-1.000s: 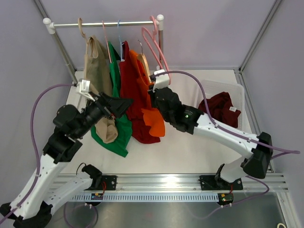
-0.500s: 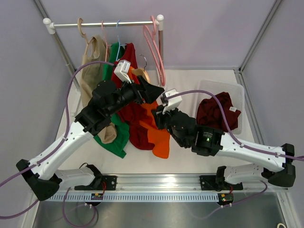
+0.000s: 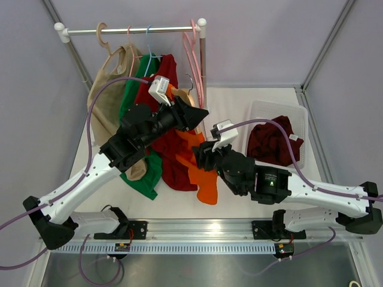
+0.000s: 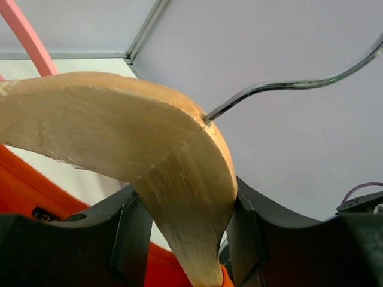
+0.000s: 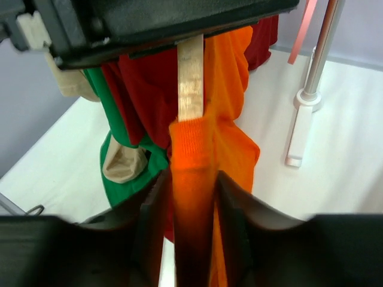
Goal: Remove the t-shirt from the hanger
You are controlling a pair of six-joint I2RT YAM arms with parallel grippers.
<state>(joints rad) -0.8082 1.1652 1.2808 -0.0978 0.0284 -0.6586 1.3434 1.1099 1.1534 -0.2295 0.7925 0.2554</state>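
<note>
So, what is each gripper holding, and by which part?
Left gripper: the pale wooden hanger, at its middle near the hook. Right gripper: the orange t-shirt, by its ribbed edge.

Left pincer point(image 4: 188, 239) clamps wooden hanger point(image 4: 119, 131); orange shirt point(image 4: 18, 185) apparently below.

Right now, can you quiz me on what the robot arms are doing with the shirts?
1. True or false: the left pincer grips a pink hanger.
2. Which shirt sits between the fingers of the right pincer? A green, B orange, C beige.
3. Where does the dark red cloth on the right lie?
Key: 1 false, a wooden hanger; 2 B, the orange t-shirt; 3 in the bin.
</note>
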